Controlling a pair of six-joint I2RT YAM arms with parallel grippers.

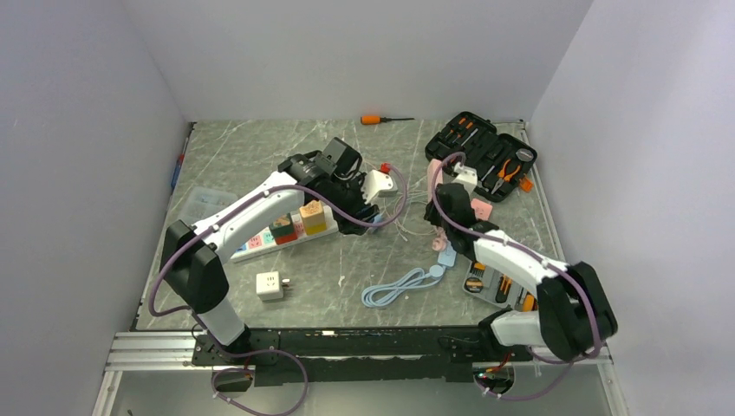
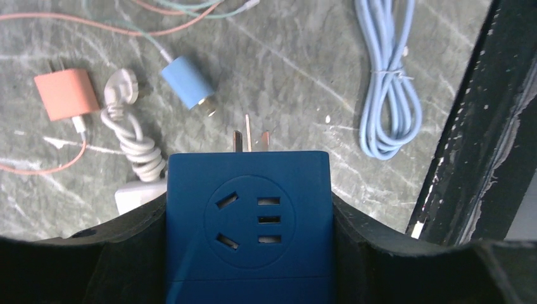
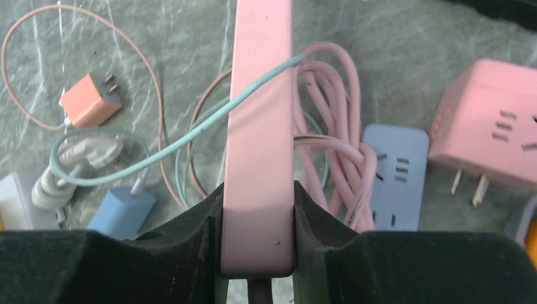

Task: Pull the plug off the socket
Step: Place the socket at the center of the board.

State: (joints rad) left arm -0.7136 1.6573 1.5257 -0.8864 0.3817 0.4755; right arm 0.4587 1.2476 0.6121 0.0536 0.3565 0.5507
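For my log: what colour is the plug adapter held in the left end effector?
The plug adapter is dark blue, clearest in the left wrist view.

An orange screwdriver [image 1: 374, 119] lies near an open tool case [image 1: 482, 154]; a coiled light-blue cable [image 1: 394, 289] lies well apart.

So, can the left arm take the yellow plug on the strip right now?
Probably not: the left gripper is full, shut on the blue adapter. The yellow plug itself stands uncovered on the white strip, beside that arm.
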